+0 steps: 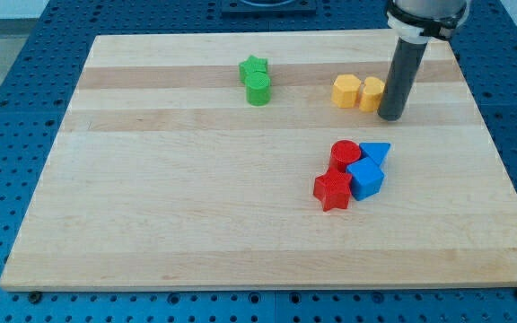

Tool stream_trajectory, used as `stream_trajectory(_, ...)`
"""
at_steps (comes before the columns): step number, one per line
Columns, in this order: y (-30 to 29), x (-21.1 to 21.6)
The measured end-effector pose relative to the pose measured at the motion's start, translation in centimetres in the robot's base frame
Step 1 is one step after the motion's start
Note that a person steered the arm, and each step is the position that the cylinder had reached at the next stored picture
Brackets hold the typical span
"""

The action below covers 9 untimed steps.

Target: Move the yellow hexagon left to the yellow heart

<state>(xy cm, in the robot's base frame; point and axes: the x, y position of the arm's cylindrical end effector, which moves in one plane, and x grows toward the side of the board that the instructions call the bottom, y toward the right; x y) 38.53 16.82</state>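
— Where's the rod's tip (390,117) sitting right now?

— Down on the surface (196,224), hard against the view's right side of the yellow pair. The nearer of the two yellow blocks (372,93) touches it or very nearly does; that block is the heart, and the farther one is the hexagon.

— Is there a gripper to speak of?

— None. It ends in a plain rod, so nothing can be wide, narrow or holding; it only shoves.

— Why stand on that side?

— I'd judge because the job is a push toward the view's left. Coming from the right puts the block between the tip and its neighbour, the other yellow block (346,91), which sits just beside it, seemingly touching.

— So the job's nearly done?

— Looks that way to me; the two yellows are already together.

— And the rest?

— Well apart from it. A green star (254,66) and green cylinder (258,88) huddle toward the view's top, left of the yellows. Below the tip, a red cylinder (345,154), red star (332,191), blue triangle (377,152) and blue cube (365,178) cluster, out of the pushing line.
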Motion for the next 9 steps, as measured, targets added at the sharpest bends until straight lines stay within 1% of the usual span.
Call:
stream_trajectory(1,-0.8,-2.8)
stream_trajectory(2,-2.3,-3.5)
stream_trajectory(4,-5.5,-1.3)
stream_trajectory(5,-7.8,-1.6)
stream_trajectory(6,-3.9,-1.6)
stream_trajectory(7,4.5,-1.5)
stream_trajectory(8,6.3,-5.0)
stream_trajectory(9,5.8,-5.2)
